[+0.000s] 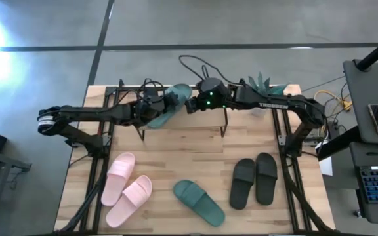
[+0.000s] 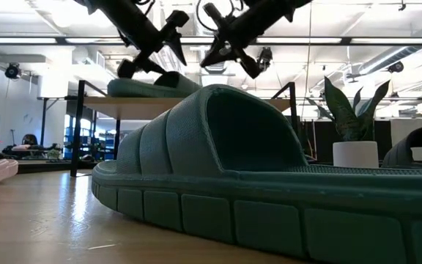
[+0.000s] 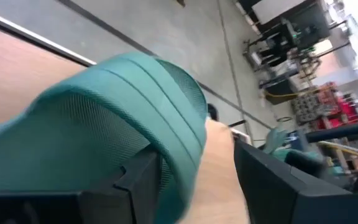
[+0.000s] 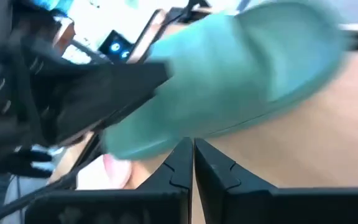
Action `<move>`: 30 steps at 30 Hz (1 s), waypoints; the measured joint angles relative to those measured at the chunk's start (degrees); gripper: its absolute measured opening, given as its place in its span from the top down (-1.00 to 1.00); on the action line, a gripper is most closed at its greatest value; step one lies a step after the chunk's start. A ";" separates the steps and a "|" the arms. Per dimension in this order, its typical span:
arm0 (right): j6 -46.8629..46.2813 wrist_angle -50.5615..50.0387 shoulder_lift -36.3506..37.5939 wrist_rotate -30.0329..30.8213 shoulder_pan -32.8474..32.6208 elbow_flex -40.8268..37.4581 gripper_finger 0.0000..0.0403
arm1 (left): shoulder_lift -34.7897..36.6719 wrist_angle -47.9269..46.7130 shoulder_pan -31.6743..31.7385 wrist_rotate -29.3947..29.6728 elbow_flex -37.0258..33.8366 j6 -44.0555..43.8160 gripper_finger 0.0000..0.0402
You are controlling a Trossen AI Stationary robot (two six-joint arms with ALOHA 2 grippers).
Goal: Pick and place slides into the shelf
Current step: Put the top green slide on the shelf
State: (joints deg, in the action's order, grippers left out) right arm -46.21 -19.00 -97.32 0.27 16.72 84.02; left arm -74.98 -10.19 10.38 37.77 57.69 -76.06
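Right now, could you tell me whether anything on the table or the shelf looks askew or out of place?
Yes: the dark green pair is split. One green slide lies askew on the shelf top by the left end effector; its mate lies angled on the table, between the tidy pink pair and black pair.

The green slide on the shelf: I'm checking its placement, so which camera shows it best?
The high view: the green slide on the shelf lies whole on the shelf, beside the left tool. The low view shows only its edge; both wrist views show close-up parts.

shelf top (image 1: 195,118): crowded by green slide (image 1: 169,105), both arms | table front (image 1: 169,164): gaps between slides
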 joint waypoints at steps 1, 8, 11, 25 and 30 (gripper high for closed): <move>-0.11 -0.06 -0.01 0.06 0.76 -0.04 0.96 | 0.05 -0.07 -0.03 -0.24 0.00 0.04 0.08; -2.10 0.10 -0.41 -4.32 6.22 -0.06 0.96 | 1.65 2.36 -1.39 -6.18 0.00 6.46 0.08; -2.34 0.39 -1.45 -8.31 7.65 -0.07 0.96 | 2.66 3.93 -2.03 -7.17 0.30 15.24 0.08; -1.66 1.44 -7.91 -6.57 8.43 -0.12 0.96 | 4.99 3.95 -2.95 -21.74 0.33 31.33 0.08; 0.79 1.94 -6.94 -5.64 10.10 -0.12 0.96 | 8.21 -2.43 -4.81 -28.54 0.22 31.83 0.08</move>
State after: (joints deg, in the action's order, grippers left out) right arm -45.42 -17.06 -104.26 -5.37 26.82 83.90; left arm -66.77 -12.62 5.58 9.22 57.91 -44.23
